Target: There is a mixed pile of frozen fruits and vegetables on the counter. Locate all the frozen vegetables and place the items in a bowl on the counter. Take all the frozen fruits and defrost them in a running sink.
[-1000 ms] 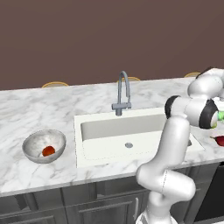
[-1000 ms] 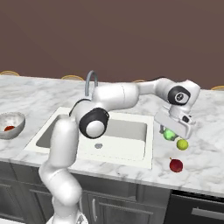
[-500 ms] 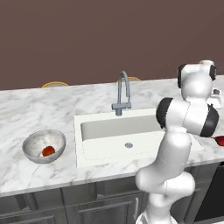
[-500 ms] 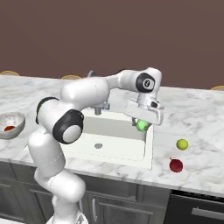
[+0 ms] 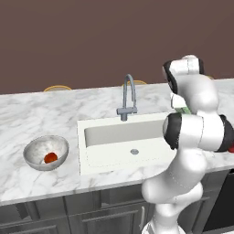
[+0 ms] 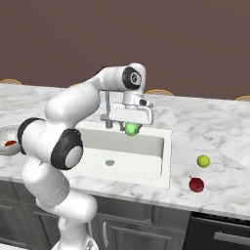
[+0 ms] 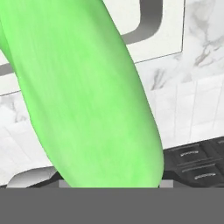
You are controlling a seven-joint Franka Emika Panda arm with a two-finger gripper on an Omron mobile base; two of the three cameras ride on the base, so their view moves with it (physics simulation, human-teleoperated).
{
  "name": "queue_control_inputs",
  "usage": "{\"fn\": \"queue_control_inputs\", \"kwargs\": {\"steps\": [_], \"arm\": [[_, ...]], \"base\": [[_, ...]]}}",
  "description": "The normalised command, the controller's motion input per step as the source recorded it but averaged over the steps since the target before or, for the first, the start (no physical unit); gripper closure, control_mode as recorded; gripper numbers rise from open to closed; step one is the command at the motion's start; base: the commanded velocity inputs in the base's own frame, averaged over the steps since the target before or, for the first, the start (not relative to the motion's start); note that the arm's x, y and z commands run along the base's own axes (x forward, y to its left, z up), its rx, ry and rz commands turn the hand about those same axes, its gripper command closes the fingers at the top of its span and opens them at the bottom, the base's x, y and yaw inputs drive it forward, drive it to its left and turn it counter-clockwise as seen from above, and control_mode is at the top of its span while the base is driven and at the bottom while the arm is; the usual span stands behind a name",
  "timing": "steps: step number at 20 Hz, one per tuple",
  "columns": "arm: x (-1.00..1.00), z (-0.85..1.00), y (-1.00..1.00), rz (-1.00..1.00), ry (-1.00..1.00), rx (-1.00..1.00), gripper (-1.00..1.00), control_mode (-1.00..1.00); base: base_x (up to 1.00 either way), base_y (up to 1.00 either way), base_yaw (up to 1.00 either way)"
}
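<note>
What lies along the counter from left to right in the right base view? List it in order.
bowl with the red-orange item in it → sink → green vegetable held in the gripper above the basin → yellow-green ball and dark red piece, one behind the other at the right end.

**Produce, bowl, sink: positions**

Green vegetable (image 6: 131, 129): bright green, smooth, tapered; held in the air above the sink's (image 6: 146, 146) back edge, near the faucet (image 5: 129, 96). Tomato (image 5: 50, 157): red-orange, round, lying inside the grey mottled bowl (image 5: 34, 153), which sits on the counter (image 5: 41, 114) left of the sink. Lime (image 6: 203, 160): yellow-green ball, on the counter right of the sink. Red fruit (image 6: 196, 184): dark red, just in front of the lime, apart from it. Sink: white, rectangular, central drain.
</note>
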Motion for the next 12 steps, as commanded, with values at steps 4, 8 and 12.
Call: {"fn": "queue_control_inputs", "kwargs": {"steps": [4,8,12], "arm": [[0.08,-0.11,0.80,0.20,-0.01,0.08,1.00,-1.00],[0.02,-0.42,0.99,0.19,0.00,0.00,1.00,-1.00],[0.17,-0.34,0.98,0.17,0.00,0.00,1.00,-1.00]], "base": [[0.00,0.00,0.00],[0.00,0.00,0.00],[0.00,0.00,0.00]]}}
